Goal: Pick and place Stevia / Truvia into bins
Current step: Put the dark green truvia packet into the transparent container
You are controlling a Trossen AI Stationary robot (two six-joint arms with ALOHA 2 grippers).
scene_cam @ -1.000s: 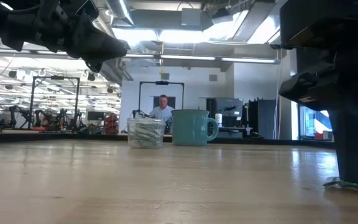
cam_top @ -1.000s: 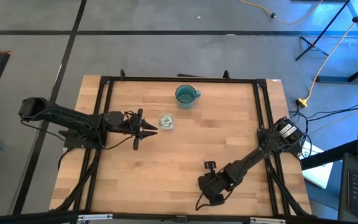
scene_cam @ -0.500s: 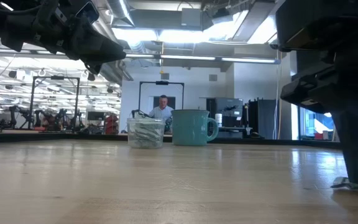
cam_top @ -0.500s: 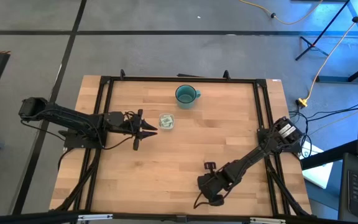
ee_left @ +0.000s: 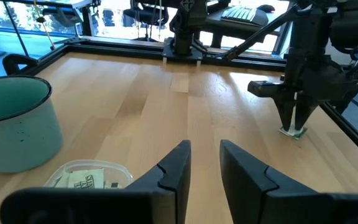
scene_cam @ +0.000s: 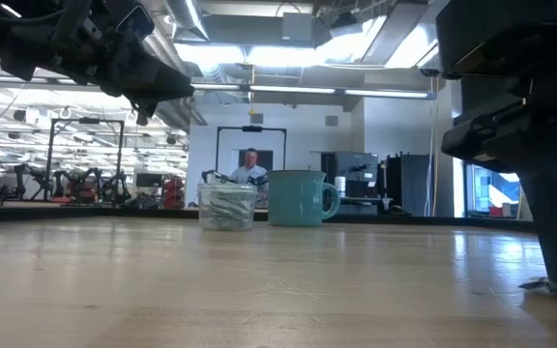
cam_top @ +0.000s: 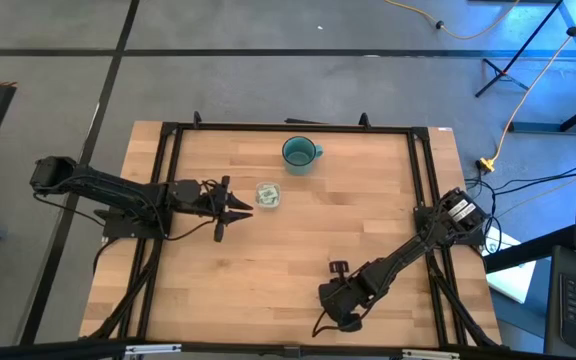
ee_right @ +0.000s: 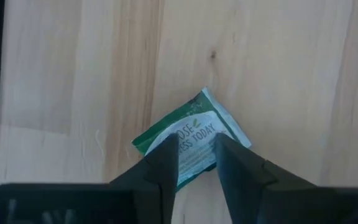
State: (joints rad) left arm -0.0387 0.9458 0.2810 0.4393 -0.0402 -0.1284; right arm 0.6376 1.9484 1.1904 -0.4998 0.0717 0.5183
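Observation:
One green and white Stevia packet [ee_right: 194, 127] lies flat on the wood near the table's near edge. My right gripper [ee_right: 196, 158] points down over it, open by a narrow gap, with its fingertips over the packet's near edge. The left wrist view shows this gripper [ee_left: 294, 121] standing on the packet [ee_left: 294, 131]. The clear bin [cam_top: 267, 195], holding several packets, stands mid-table. My left gripper [cam_top: 240, 205] hovers level just left of the bin, open and holding nothing. My right gripper comes at the packet from above, pointing down, with a fingertip [ee_right: 166, 165] over the packet's near edge [ee_right: 188, 167]. I cannot tell whether the fingertips touch the paper. The packet lies flat on the table.
A teal mug [cam_top: 299, 152] stands behind the bin toward the far edge. A black frame rail [cam_top: 288, 127] runs around the table. Bare wood lies between the bin and my right gripper. A person sits in the room far behind the table.

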